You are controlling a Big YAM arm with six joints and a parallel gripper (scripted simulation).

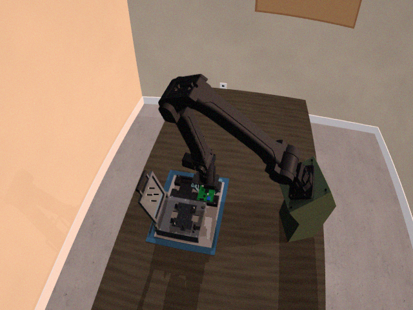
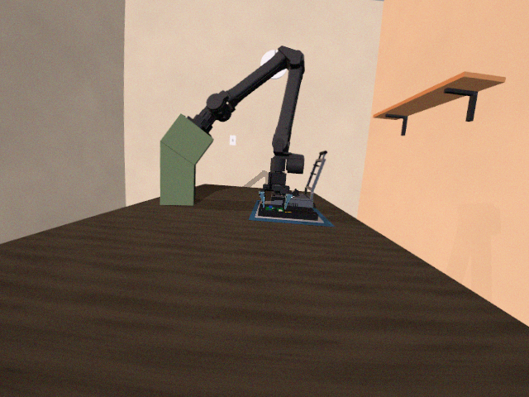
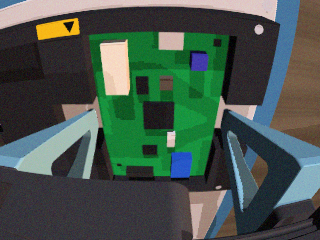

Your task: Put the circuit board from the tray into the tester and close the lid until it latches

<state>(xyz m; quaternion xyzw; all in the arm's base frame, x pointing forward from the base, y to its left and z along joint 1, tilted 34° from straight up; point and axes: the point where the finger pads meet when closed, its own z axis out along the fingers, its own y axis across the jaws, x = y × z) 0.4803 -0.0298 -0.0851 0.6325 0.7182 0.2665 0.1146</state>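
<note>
The green circuit board [image 3: 160,103] lies face up in a pocket of the black tray [image 3: 254,54], its white connector [image 3: 114,67] at the far end in the wrist view. My gripper [image 3: 159,117] is open, with its two light blue fingers down beside the board's long edges at the recesses, a gap on each side. In the top view the board [image 1: 205,193] shows under the wrist. The tester [image 1: 183,216] stands next to the tray with its lid [image 1: 150,195] swung up and open. The pins and posts are too small to make out.
Tray and tester sit on a blue mat [image 1: 186,213] on the dark wooden table. The arm's green base block [image 1: 306,203] stands at the table's right edge. A yellow label [image 3: 58,28] marks the tray's rim. A wall shelf [image 2: 440,92] hangs far off.
</note>
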